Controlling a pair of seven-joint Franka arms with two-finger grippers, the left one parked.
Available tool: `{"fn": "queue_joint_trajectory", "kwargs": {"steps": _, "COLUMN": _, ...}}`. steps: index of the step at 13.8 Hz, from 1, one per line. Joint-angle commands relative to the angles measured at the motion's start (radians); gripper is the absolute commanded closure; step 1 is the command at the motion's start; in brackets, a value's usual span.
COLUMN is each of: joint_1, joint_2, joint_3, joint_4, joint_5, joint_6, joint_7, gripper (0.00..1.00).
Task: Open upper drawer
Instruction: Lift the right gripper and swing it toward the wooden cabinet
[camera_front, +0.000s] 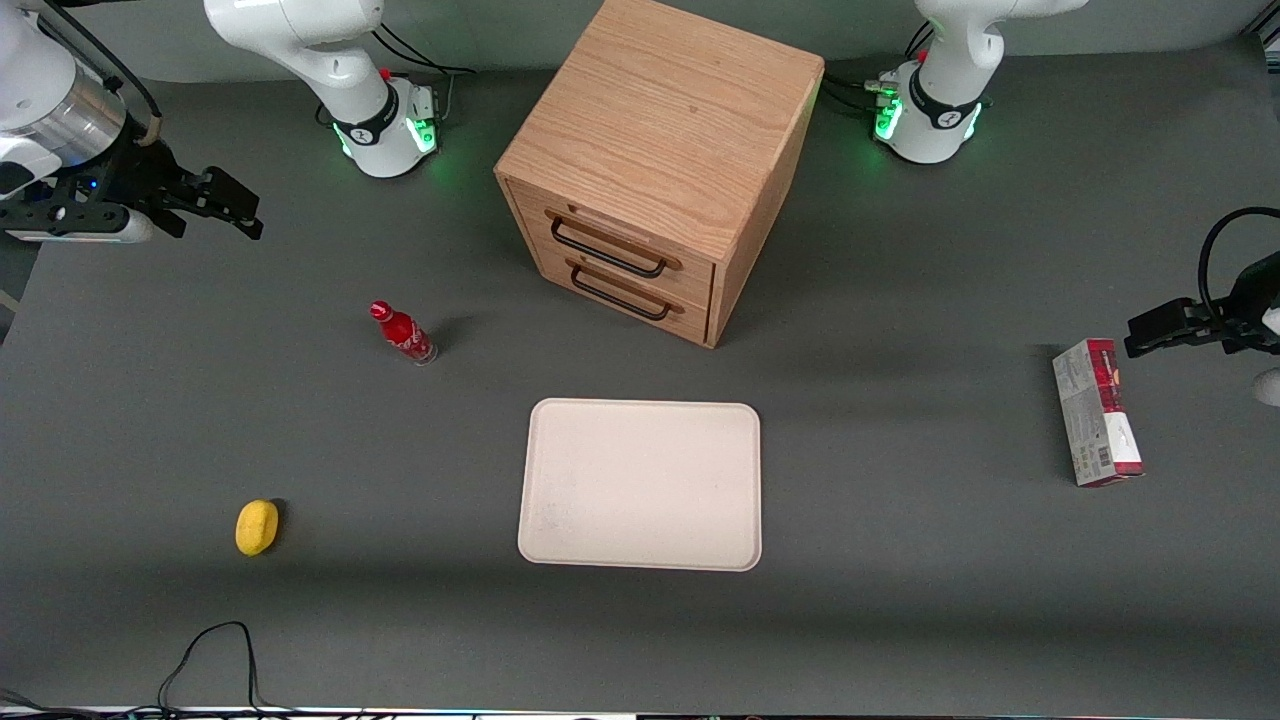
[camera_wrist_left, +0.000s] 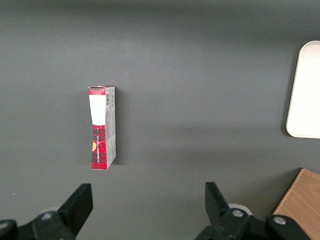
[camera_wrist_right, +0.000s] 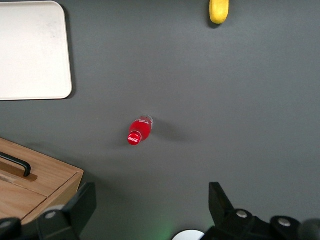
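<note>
The wooden cube cabinet (camera_front: 665, 130) stands at the middle of the table, farther from the front camera than the tray. Its upper drawer (camera_front: 622, 232) is shut flush, with a thin black wire handle (camera_front: 608, 250). The matching lower drawer (camera_front: 628, 290) sits right under it, also shut. My right gripper (camera_front: 240, 205) hangs open and empty above the table toward the working arm's end, well apart from the cabinet. In the right wrist view the gripper (camera_wrist_right: 151, 195) is wide open over bare table, and a corner of the cabinet (camera_wrist_right: 45, 175) shows with one black handle (camera_wrist_right: 15, 164).
A red bottle (camera_front: 402, 333) stands between my gripper and the cabinet; it also shows in the right wrist view (camera_wrist_right: 140, 131). A cream tray (camera_front: 640, 485) lies in front of the cabinet. A yellow object (camera_front: 257, 526) lies nearer the camera. A red-and-white box (camera_front: 1095, 412) lies toward the parked arm's end.
</note>
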Motion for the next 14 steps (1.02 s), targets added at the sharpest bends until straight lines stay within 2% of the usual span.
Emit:
{"fn": "queue_joint_trajectory", "kwargs": {"steps": 1, "joint_1": 0.005, "joint_2": 0.014, "joint_3": -0.004, "joint_4": 0.019, "joint_5": -0.004, "joint_6": -0.024, "joint_7": 0.000, "gripper": 0.00}}
{"fn": "queue_joint_trajectory", "kwargs": {"steps": 4, "joint_1": 0.005, "joint_2": 0.089, "joint_3": 0.004, "joint_4": 0.087, "joint_5": 0.014, "joint_6": -0.025, "joint_7": 0.001, "gripper": 0.00}}
{"fn": "queue_joint_trajectory", "kwargs": {"steps": 7, "joint_1": 0.008, "joint_2": 0.222, "joint_3": 0.111, "joint_4": 0.250, "joint_5": 0.106, "joint_6": -0.035, "joint_7": 0.047, "gripper": 0.00}}
{"fn": "queue_joint_trajectory", "kwargs": {"steps": 12, "joint_1": 0.010, "joint_2": 0.439, "joint_3": 0.465, "joint_4": 0.503, "joint_5": 0.106, "joint_6": -0.066, "joint_7": 0.031, "gripper": 0.00}}
{"fn": "queue_joint_trajectory", "kwargs": {"steps": 14, "joint_1": 0.010, "joint_2": 0.477, "joint_3": 0.574, "joint_4": 0.516, "joint_5": 0.110, "joint_6": -0.066, "joint_7": -0.126, "gripper": 0.00}}
